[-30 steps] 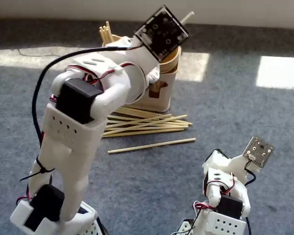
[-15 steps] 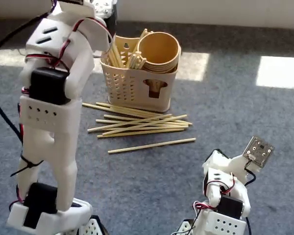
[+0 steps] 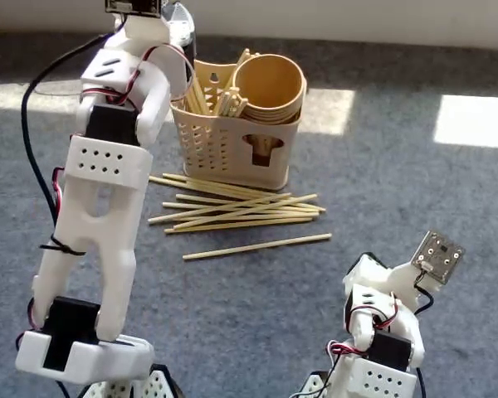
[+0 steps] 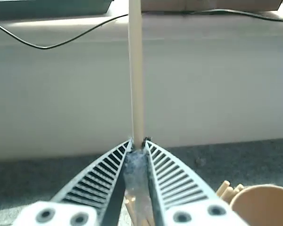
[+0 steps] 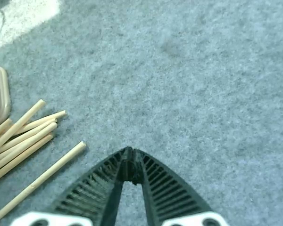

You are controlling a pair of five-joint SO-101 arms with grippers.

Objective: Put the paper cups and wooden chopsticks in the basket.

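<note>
The left end effector (image 4: 138, 142), clenched on one chopstick (image 4: 136, 70), hangs at the basket's (image 3: 224, 145) far-left corner, likely to drop it in, while the right end effector (image 5: 131, 165) rests clenched, empty.

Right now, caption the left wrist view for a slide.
Left gripper shut on a wooden chopstick, paper cup close by.

White left arm (image 3: 100, 207), white right arm (image 3: 382, 332), black servos (image 3: 112, 124), red-black cables (image 3: 126, 73), black-ribbed left pincer (image 4: 138, 142), black-ribbed right pincer (image 5: 131, 151).

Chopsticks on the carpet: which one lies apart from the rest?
The lone chopstick on the side of the pile away from the basket, with bare carpet between it and the others.
</note>
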